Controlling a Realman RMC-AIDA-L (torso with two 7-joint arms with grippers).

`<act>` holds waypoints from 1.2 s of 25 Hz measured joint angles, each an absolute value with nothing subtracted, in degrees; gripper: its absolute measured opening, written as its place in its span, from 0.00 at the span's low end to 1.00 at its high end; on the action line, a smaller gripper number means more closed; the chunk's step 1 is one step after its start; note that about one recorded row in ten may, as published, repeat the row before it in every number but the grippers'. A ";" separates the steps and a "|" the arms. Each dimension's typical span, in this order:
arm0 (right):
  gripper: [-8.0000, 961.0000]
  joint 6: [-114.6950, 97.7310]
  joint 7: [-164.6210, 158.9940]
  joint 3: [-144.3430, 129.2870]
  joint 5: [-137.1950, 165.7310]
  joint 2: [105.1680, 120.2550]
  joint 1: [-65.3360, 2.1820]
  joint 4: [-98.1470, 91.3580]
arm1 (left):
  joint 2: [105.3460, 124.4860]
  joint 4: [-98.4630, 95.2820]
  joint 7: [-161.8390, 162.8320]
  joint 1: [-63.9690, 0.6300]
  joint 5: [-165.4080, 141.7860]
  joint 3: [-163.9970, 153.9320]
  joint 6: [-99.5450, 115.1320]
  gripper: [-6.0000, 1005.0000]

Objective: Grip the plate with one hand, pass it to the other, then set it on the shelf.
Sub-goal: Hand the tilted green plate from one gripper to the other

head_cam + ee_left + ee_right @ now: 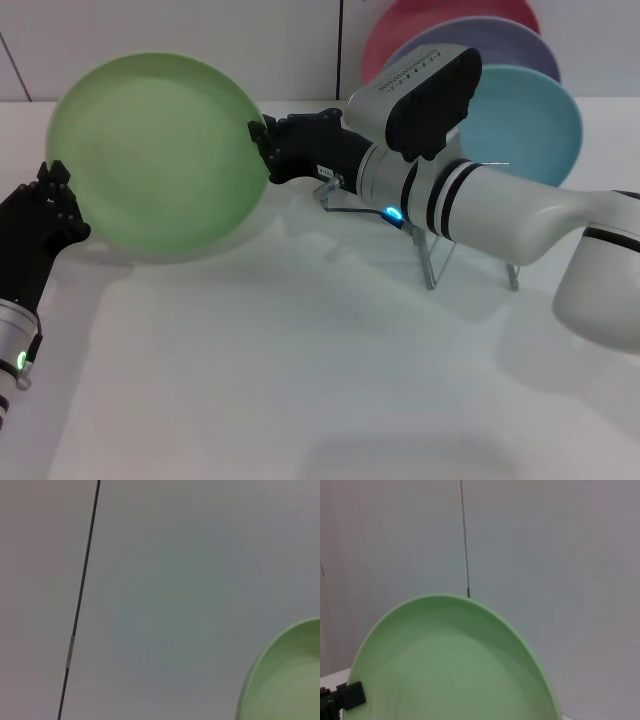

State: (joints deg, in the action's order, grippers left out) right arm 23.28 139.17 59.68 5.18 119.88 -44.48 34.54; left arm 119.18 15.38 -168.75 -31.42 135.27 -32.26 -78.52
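Note:
The light green plate [160, 150] hangs tilted above the white table, held by its rim from both sides. My left gripper [58, 200], on the arm at the left, is shut on the plate's left rim. My right gripper [264, 150], on the glossy white arm, is shut on the right rim. In the right wrist view the plate [450, 665] fills the lower part, with a black fingertip [351, 695] of the left gripper at its edge. The left wrist view catches only a piece of the plate [285, 680]. The wire shelf [432, 252] stands behind my right arm, partly hidden.
A turquoise-blue plate [525, 120], a lavender plate [500, 40] and a pink plate [440, 20] stand upright at the back right. A white wall rises behind them. The white table [300, 380] stretches across the front.

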 joint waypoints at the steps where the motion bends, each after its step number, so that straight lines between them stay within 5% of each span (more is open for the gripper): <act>1: 0.08 23.28 139.18 59.68 5.18 119.88 -44.48 34.54 | 119.18 15.43 -168.75 -31.41 135.26 -32.25 -78.50 0.04; 30: 0.05 23.29 139.23 60.07 4.30 119.88 -44.27 34.50 | 119.18 15.55 -168.74 -31.20 134.43 -32.25 -78.57 0.04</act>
